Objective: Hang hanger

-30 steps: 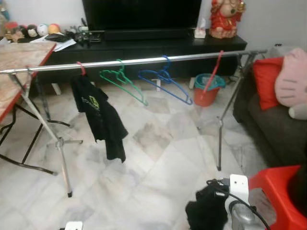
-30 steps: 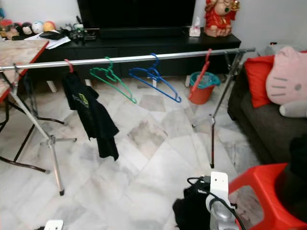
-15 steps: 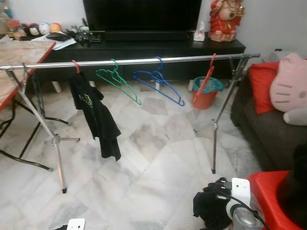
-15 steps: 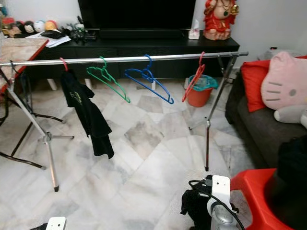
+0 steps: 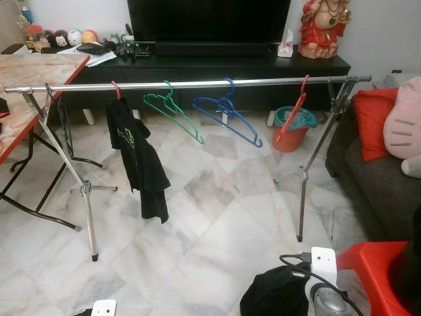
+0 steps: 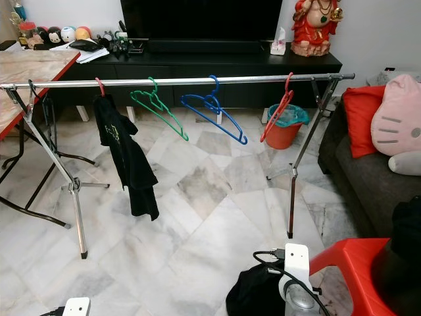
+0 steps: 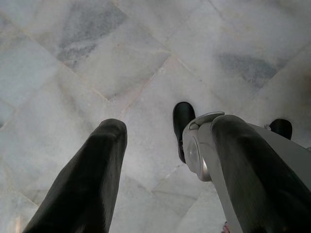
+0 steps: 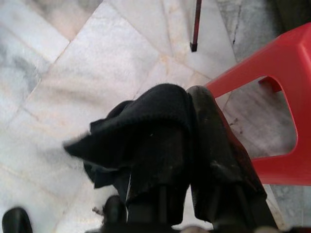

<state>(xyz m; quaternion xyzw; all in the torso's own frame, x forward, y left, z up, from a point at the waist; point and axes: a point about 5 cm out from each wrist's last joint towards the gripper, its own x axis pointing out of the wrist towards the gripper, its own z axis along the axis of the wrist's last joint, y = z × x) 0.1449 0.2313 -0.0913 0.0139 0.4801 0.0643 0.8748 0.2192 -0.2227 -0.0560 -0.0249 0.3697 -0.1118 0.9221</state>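
Chrome clothes rail (image 5: 197, 83) carrying red hanger with black shirt (image 5: 137, 155), green hanger (image 5: 172, 116), blue hanger (image 5: 227, 120), red hanger (image 5: 293, 115), right gripper (image 8: 187, 131) clamped on black garment (image 8: 141, 131) beside red plastic stool (image 8: 262, 121), left gripper (image 7: 167, 160) spread wide over marble floor (image 7: 73, 58).

Head stereo pair looks forward and down from well back, sharing the long chrome clothes rail (image 5: 197, 83) at 12 o'clock. Wrist cameras face steeply down — both high over pale marble floor tiles (image 7: 97, 53).
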